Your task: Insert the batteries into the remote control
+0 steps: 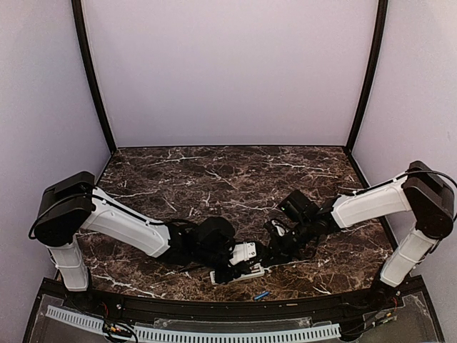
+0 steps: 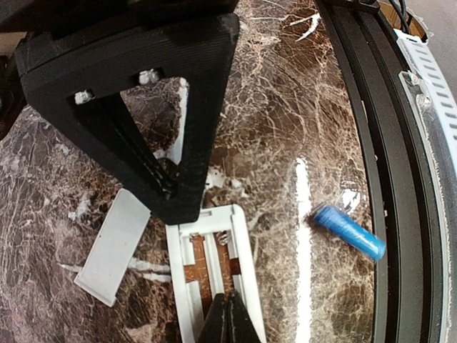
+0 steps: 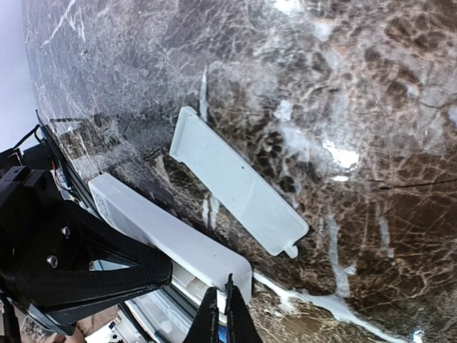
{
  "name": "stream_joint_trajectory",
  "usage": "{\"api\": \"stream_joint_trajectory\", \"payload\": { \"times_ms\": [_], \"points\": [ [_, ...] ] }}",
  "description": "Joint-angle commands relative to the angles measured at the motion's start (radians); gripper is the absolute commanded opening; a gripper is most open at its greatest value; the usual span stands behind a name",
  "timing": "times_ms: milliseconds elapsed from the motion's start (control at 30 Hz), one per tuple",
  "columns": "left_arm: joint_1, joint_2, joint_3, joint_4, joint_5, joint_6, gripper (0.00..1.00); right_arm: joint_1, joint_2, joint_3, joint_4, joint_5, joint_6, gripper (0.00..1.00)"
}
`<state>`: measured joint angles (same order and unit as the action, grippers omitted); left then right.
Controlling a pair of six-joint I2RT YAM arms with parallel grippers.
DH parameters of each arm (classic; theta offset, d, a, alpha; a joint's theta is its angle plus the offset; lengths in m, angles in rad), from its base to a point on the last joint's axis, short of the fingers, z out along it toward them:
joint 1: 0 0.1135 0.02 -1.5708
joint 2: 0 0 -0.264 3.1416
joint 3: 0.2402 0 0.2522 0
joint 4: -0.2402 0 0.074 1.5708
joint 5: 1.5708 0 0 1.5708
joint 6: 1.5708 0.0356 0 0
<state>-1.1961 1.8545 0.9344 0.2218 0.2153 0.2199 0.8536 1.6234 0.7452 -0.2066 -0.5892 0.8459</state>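
- Evidently our left tool (image 2: 225,323), fingers pinched together, pins the remote control (image 2: 243,250) recess-up by the desk's (image 2: 285,107) near edge.
- Our right tool (image 3: 220,318), likewise closed with nothing visibly held, noses its end.

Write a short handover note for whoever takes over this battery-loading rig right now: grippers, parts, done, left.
Grippers: left gripper shut, tips over the open battery recess of the remote control. The right gripper is shut at the remote's end, nothing visibly held.
Parts: battery cover off, lying flat beside the remote. The blue battery lies loose on the table, apart from the remote. The orange-red battery is not visible in any view.
Done: cover removed.
Left: no battery shows in the visible part of the recess; load both, then probably refit the cover.
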Motion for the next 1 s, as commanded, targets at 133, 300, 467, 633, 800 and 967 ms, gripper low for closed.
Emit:
{"api": "stream_joint_trajectory", "payload": {
  "times_ms": [133,300,467,633,800,967],
  "points": [
    [-0.003,0.001,0.025,-0.062,-0.028,-0.004,0.0,0.008,-0.036,-0.024,0.019,-0.007,0.008,0.07],
    [0.005,-0.025,0.042,-0.072,-0.041,0.002,0.04,0.008,-0.087,0.038,-0.088,0.066,-0.053,0.14],
    [0.056,-0.099,0.048,-0.081,-0.02,-0.043,0.18,0.035,-0.178,0.124,-0.205,0.148,-0.15,0.19],
    [0.12,-0.201,-0.001,-0.083,-0.027,-0.111,0.4,0.222,-0.217,0.152,-0.29,0.262,-0.166,0.24],
    [0.172,-0.316,-0.064,-0.084,-0.069,-0.17,0.67,0.404,-0.238,0.144,-0.387,0.433,-0.105,0.28],
    [0.187,-0.367,-0.097,-0.099,-0.134,-0.212,0.73,0.603,-0.141,0.214,-0.402,0.507,-0.114,0.36]
  ]
}}
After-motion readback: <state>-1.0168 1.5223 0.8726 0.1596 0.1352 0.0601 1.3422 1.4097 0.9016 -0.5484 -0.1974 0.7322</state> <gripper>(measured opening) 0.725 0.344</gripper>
